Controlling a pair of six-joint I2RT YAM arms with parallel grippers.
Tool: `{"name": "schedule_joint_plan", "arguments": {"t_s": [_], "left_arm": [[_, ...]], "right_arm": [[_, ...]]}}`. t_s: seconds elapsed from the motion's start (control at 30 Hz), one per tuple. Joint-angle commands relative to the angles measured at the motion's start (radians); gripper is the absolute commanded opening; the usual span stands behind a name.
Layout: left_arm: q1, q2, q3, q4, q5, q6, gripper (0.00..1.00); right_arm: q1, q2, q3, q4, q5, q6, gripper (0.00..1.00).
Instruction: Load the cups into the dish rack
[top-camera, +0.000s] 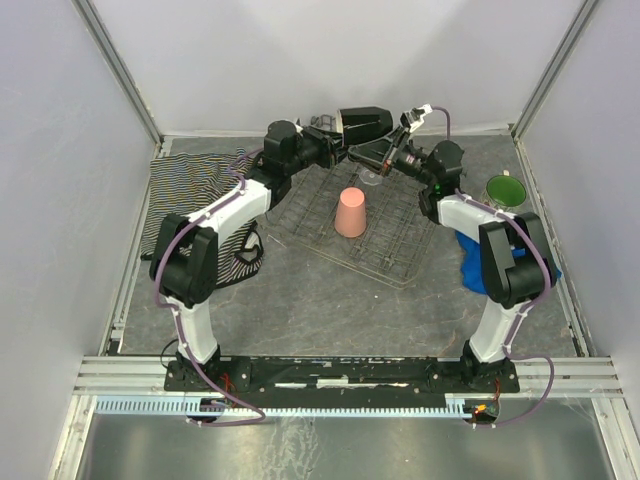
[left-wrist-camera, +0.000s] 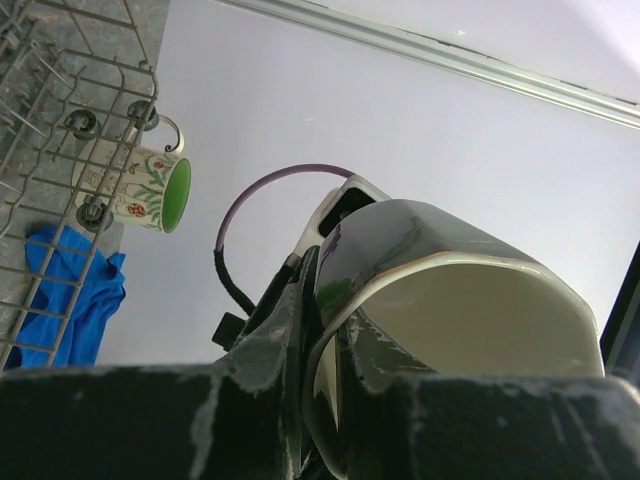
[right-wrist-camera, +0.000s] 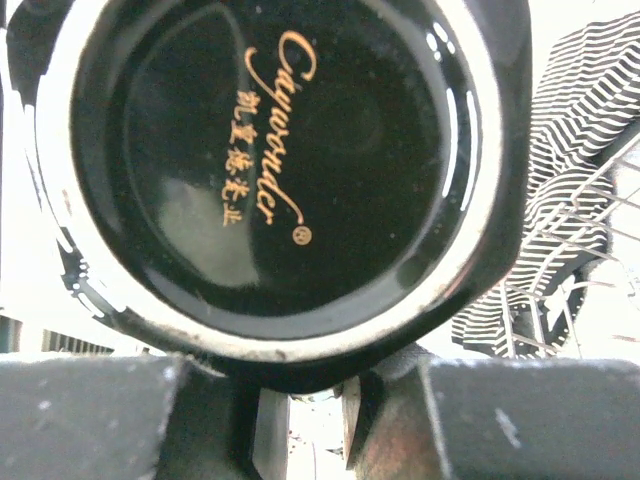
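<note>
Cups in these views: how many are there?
3: pink tumbler upturned in the dish rack; floral mug right of it; black mug held aloft. Others may be hidden.

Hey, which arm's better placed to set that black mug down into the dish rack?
Left, likely. The left pincer is clamped on the black mug by its wall, near the far edge of the dish rack. The right pincer only faces the mug's base; whether it grips is unclear.

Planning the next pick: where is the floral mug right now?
In the top view the floral mug sits on the table at far right, outside the dish rack, just beyond the blue cloth.
</note>
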Motion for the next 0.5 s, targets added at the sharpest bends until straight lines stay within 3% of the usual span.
{"name": "schedule_joint_plan", "arguments": {"t_s": [0.0, 0.17, 0.23, 0.47], "left_arm": [[-0.062, 0.004, 0.097, 0.113, 0.086, 0.106, 0.1], [-0.061, 0.011, 0.104, 0.098, 0.082, 0.12, 0.28], [-0.059, 0.009, 0.102, 0.089, 0.079, 0.124, 0.42], [-0.032, -0.023, 0.044, 0.068, 0.055, 0.141, 0.57]], "right_arm": [[0.042, -0.093, 0.038, -0.165, 0.028, -0.091, 0.01], [0.037, -0.118, 0.039, -0.203, 0.025, -0.133, 0.01], [0.033, -0.125, 0.041, -0.212, 0.023, -0.145, 0.01], [0.016, -0.145, 0.05, -0.22, 0.032, -0.167, 0.01]]}}
